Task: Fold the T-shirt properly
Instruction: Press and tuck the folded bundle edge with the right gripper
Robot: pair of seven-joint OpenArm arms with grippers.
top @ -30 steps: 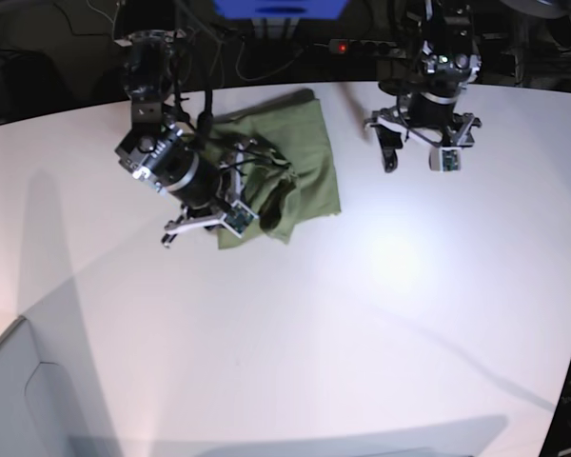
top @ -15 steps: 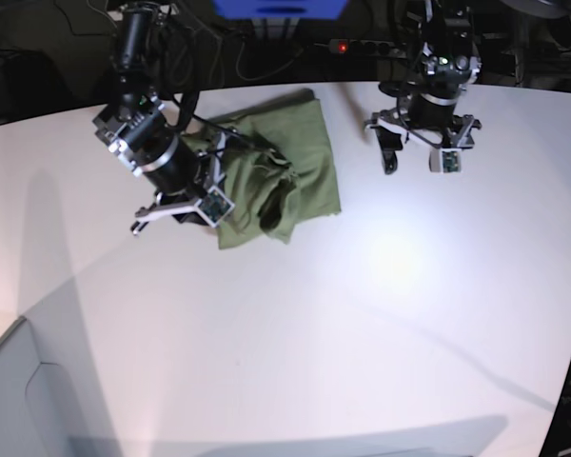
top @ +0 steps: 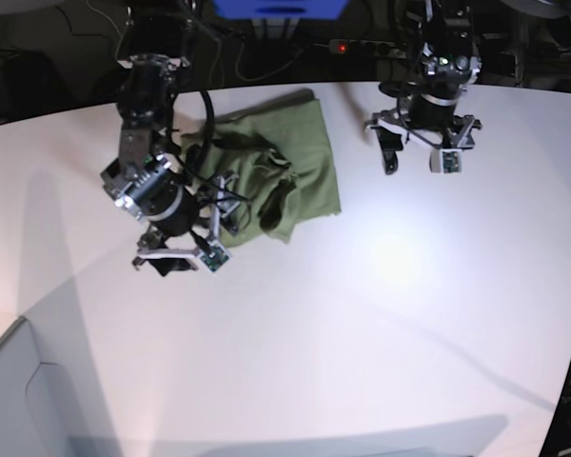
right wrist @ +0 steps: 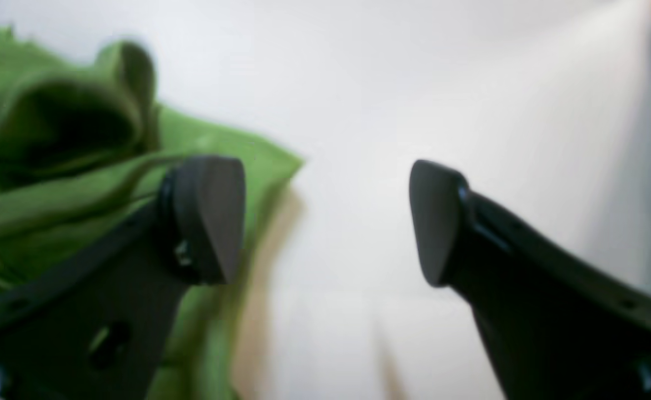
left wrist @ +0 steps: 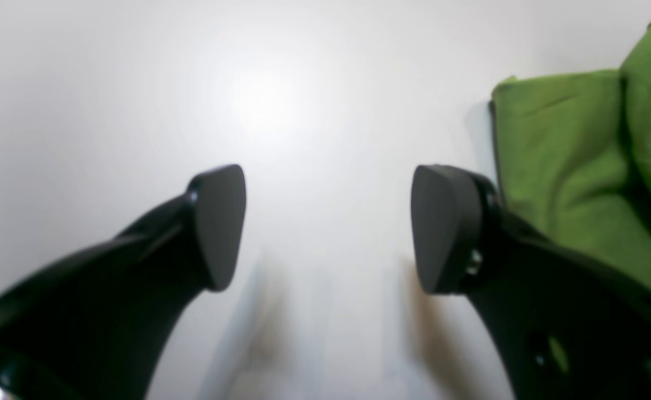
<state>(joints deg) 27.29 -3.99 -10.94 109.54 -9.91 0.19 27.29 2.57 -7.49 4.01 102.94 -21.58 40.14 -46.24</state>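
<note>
Both grippers gape empty – right gripper (top: 178, 259) beside the rumpled T-shirt (top: 295, 171) near the bench's (top: 381, 314) far edge; we should flatten bunched layers before refolding

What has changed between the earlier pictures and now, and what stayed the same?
The right gripper has moved off the T-shirt toward the near, outer side. It now hangs beside the cloth's edge with its jaws open and empty over the white table. Whether it gripped the cloth earlier is not clear. The T-shirt's front fold lies as it did before. The left gripper stayed open and still, away from the cloth.
</note>
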